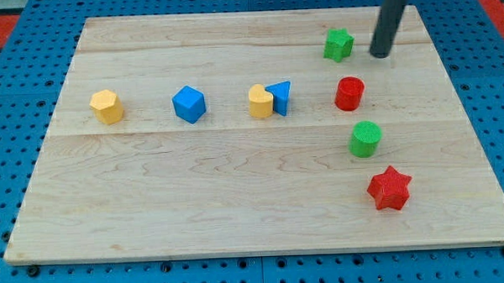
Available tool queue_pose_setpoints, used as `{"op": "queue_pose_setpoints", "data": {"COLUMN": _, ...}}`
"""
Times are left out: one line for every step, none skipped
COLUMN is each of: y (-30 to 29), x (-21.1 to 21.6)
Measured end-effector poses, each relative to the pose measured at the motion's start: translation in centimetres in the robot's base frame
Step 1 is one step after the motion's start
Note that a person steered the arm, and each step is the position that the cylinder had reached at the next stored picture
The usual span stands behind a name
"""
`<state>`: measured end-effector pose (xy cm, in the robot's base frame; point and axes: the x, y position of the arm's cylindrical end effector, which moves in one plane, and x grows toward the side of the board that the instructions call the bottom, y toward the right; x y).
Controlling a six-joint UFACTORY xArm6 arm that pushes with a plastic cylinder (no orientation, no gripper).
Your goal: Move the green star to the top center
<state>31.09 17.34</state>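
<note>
The green star (338,44) was the thing to watch, and it sat near the top of the wooden bench (237,201), well off to the view's right of where it belonged. Just to the star's right, close but with a sliver of board showing between them, stood the tool: a plain dark rod, nothing to open or shut and nothing held, its tip (381,55) resting at about the star's own level.

That looked like the lining-up step. The rod was on the far side of the star from the top centre, which was the side a shove toward the view's left would want, and no contact was visible yet.

Below the star, the red cylinder (349,94) was near; lower again came the green cylinder (366,139), then the red star (390,188). Down and left of the green star, the yellow block (261,101) and the blue triangular block (280,98) were touching each other. Further left of the star lay the blue cube (188,104), and far left a second yellow block (106,106).

To my eye the next move called for a straight push leftward along the top strip, meeting the star squarely so it did not spin off its points. That lane looked free of blocks, with all the others sitting lower than the star.
</note>
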Motion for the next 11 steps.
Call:
{"op": "queue_pose_setpoints", "data": {"y": -10.4, "x": -4.2}}
{"op": "queue_pose_setpoints", "data": {"y": -11.2, "x": -6.9}}
{"op": "queue_pose_setpoints", "data": {"y": -4.0, "x": -5.6}}
{"op": "queue_pose_setpoints", "data": {"y": -2.1, "x": -1.6}}
{"op": "queue_pose_setpoints", "data": {"y": 2.3, "x": -4.2}}
{"op": "queue_pose_setpoints", "data": {"y": 2.7, "x": -9.0}}
{"op": "queue_pose_setpoints", "data": {"y": -1.5, "x": -8.8}}
{"op": "queue_pose_setpoints", "data": {"y": -11.0, "x": -8.8}}
{"op": "queue_pose_setpoints", "data": {"y": -13.9, "x": -8.9}}
{"op": "queue_pose_setpoints", "data": {"y": -17.9, "x": -8.0}}
{"op": "queue_pose_setpoints", "data": {"y": -24.4, "x": -7.8}}
